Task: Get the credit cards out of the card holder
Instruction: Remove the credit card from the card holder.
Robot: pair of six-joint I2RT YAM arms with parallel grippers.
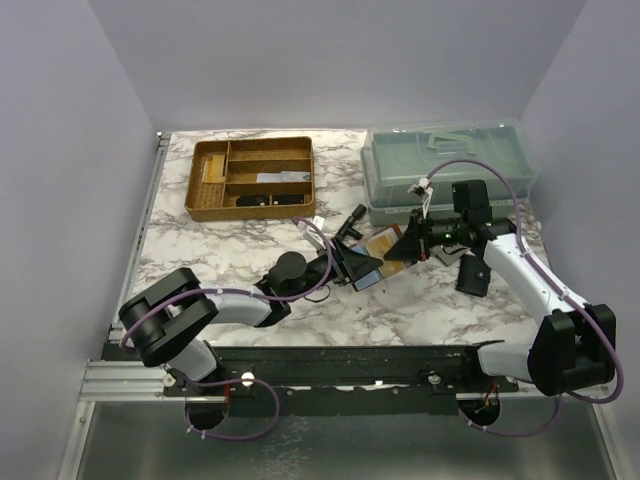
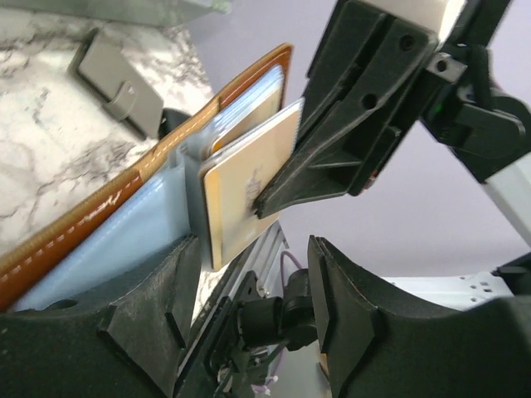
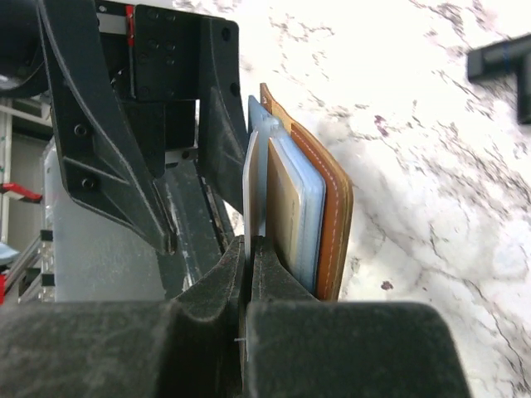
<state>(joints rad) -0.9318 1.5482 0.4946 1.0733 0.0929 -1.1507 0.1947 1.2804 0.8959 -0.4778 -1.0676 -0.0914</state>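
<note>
Step in hand: pulling one card out of the card holder (image 2: 79,228).

- Right gripper (image 3: 249,249): fingers pressed together, pinching the free edge of a tan card (image 2: 241,195). The card stands partly out of its pocket, and its inner end looks seated in the pale blue lining.
- Left gripper (image 2: 253,249): fingers spread with a clear gap between them. The holder leans against one finger. I see no clamp on it.
- The holder is held up off the table (image 1: 220,250), open, at the centre of the workspace between the two grippers. At least one more tan card sits deeper in the pockets.

Judgement: extraction is at an early stage, as no freed card is in view on the table.

Next move calls for:
- a straight pull along the pocket, away from the fold;
- something to restrain the holder, since with the left fingers spread it may simply travel with the card;
- re-closing the left fingers on the leather first, which seems prudent.

Surface: white marble-patterned top with grey veins.
- A gold-brown divided tray (image 1: 200,190) is at the far left.
- A clear lidded box (image 1: 445,160) is at the far right.
- A small black pouch (image 1: 472,275) lies near the right arm.
- A grey flat piece (image 2: 116,83) lies beside the holder.

Room: plain pale lilac walls enclose three sides.
</note>
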